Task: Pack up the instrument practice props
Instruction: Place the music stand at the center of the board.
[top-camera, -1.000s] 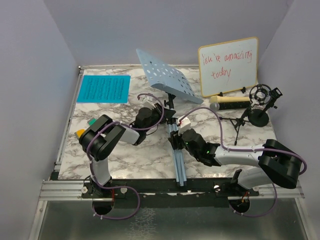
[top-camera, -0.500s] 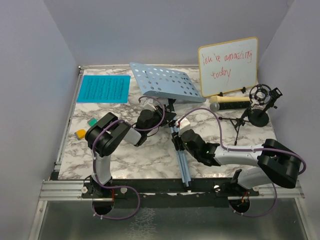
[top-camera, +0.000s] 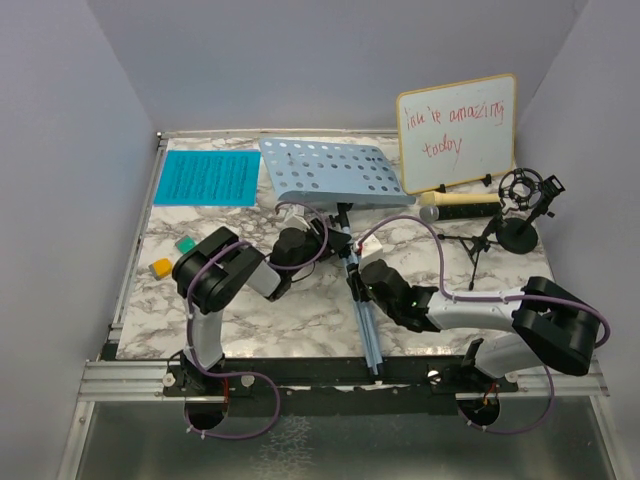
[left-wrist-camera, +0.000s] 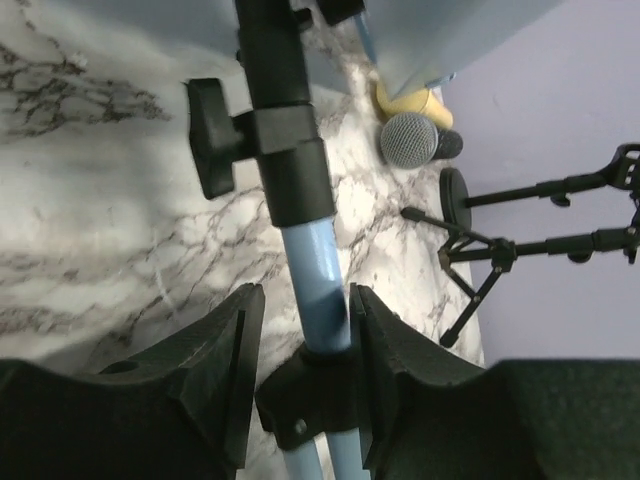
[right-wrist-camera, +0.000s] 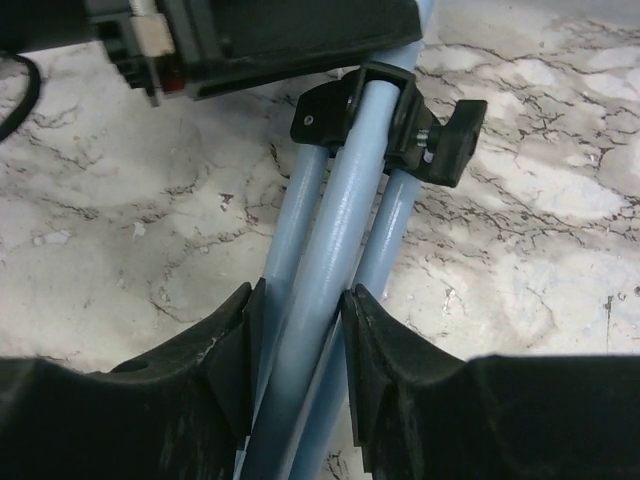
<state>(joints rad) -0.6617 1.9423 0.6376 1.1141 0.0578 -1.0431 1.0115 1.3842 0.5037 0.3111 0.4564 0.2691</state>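
Marble table (top-camera: 250, 310): music rack (top-camera: 330, 172) lies flat at centre, perforated end toward back wall, 3 folded legs (right-wrist-camera: 330, 200) toward near edge. Judged light, stiff, top-heavy; painted tubes slick. Best holds: leg bundle, pole (left-wrist-camera: 312, 270). Right gripper (right-wrist-camera: 300, 330) clamped on legs. Left gripper (left-wrist-camera: 300, 330): jaws apart, straddling pole.

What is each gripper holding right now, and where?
The right gripper looks shut on the music rack, at its folded legs. The left gripper only straddles the rack's pole, a gap on one side: no hold.
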